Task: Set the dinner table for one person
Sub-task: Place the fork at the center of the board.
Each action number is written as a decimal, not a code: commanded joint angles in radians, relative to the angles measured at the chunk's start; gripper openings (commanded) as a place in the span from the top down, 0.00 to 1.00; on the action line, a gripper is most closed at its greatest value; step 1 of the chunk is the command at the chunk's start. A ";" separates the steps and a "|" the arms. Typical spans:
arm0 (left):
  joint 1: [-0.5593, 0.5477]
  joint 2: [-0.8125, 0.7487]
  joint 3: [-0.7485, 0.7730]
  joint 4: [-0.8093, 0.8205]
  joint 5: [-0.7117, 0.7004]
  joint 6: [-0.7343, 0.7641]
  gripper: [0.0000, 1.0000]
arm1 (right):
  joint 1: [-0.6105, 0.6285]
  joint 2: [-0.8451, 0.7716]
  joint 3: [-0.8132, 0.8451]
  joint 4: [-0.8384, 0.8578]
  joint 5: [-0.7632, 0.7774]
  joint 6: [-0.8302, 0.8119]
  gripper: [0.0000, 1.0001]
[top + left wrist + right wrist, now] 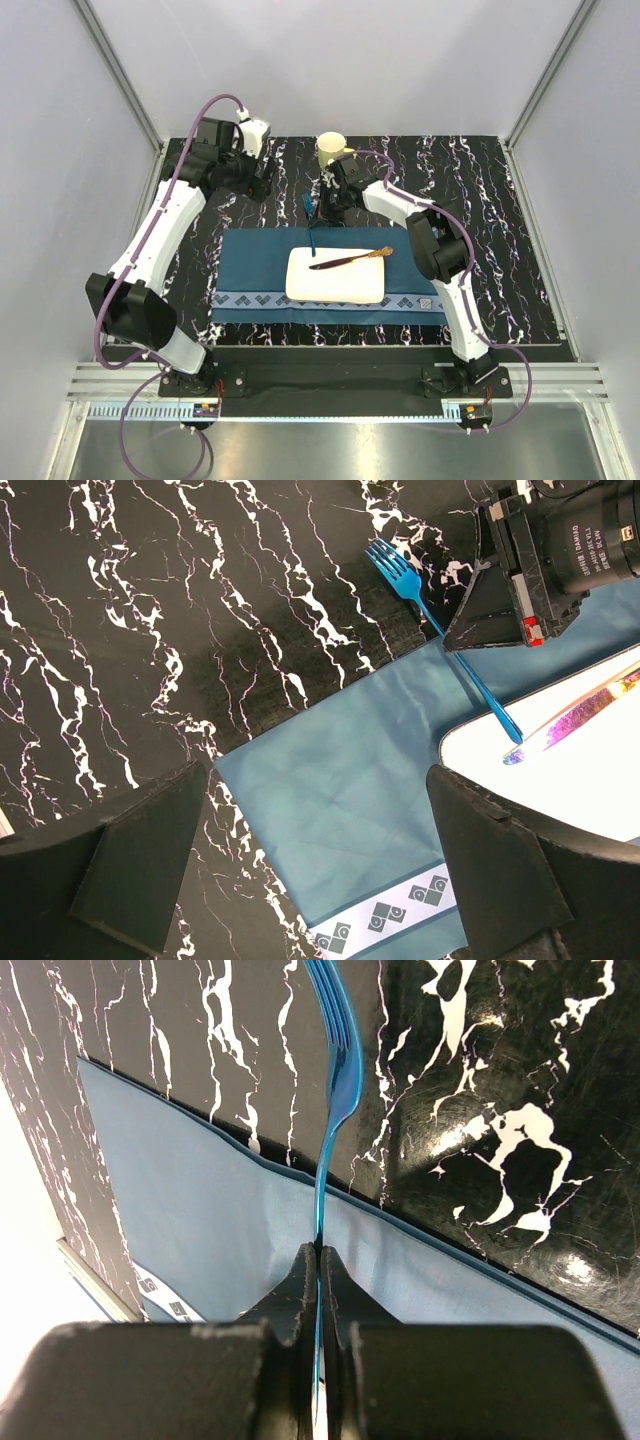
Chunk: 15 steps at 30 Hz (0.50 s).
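While the right gripper pinches the blue fork over the far edge of the placemat on the dinner table, the left gripper gapes empty. Fork-placing step, I judge; next: lay it flat beside the plate.

Plate with knife on placemat on dinner table; fork over placemat's far edge; cup behind.

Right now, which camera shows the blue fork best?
The left wrist view: the blue fork shows from tines to handle tip, pinched by the right gripper. The right wrist view shows only part of it between shut fingers; the top view shows a thin blue sliver.
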 commanded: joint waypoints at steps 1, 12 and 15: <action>-0.006 -0.002 0.052 0.039 -0.013 0.016 0.01 | 0.005 -0.003 0.024 0.009 -0.003 -0.020 1.00; -0.014 0.004 0.067 0.037 -0.018 0.022 0.01 | 0.003 0.007 0.012 0.009 -0.023 -0.013 1.00; -0.015 0.004 0.070 0.037 -0.016 0.024 0.01 | 0.003 0.012 0.009 0.010 -0.029 -0.010 1.00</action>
